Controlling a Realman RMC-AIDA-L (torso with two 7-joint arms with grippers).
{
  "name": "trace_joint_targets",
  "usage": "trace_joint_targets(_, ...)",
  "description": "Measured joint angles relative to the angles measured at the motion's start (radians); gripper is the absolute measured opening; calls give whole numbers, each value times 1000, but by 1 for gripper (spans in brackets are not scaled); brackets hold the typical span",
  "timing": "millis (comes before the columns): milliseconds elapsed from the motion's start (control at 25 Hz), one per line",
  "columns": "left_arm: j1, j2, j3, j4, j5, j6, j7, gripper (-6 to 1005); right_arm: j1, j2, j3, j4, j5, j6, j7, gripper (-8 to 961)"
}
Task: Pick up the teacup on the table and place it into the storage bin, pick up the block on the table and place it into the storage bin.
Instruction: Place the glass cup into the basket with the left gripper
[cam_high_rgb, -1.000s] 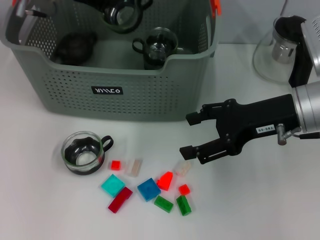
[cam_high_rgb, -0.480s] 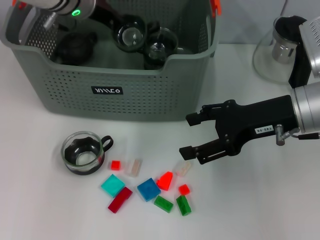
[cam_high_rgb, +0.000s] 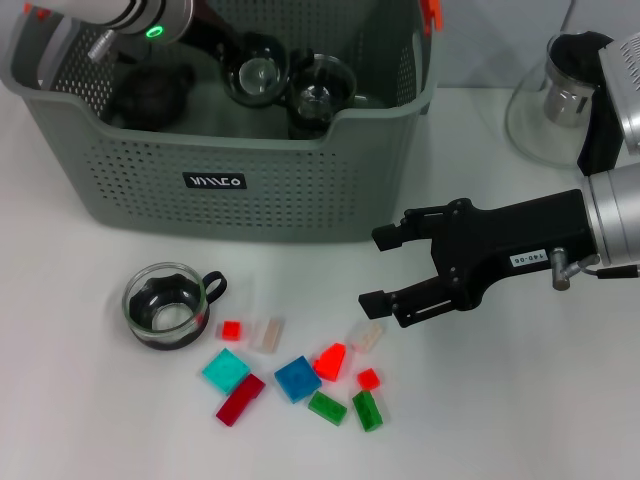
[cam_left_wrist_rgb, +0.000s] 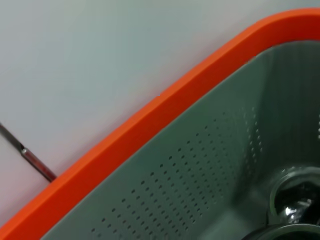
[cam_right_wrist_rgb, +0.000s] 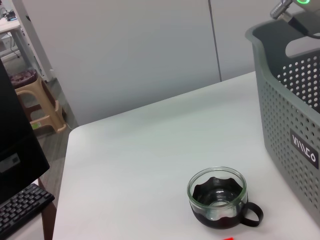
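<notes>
Upper left of the head view: the left arm reaches into the storage bin, its end over a glass teacup lying inside beside a second glass cup and a dark teapot. Whether its jaws are gripping or released cannot be told; the fingers are hidden. This appears to be the placing step for a teacup, at or near release.

Lower left: another glass teacup stands upright on the white worktop, well clear of the bin's front wall.

Lower centre: coloured blocks lie scattered, among them a blue block and a red block.

Centre right: the right gripper hovers with its jaws spread apart and empty, just beside a pale block.

Judgement: next, the left gripper must set the teacup down in the bin and open to release it, if it has not already done so.
</notes>
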Motion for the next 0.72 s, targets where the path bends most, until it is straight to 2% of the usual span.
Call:
trace_joint_targets(240,2,-9,0,-7,28,-13,-1,109,1,0,0,1,0,0,-1,944)
trace_joint_targets(720,10,-14,21,-4,31,-16,0,120,5,4,0,13,0,2,-5,945)
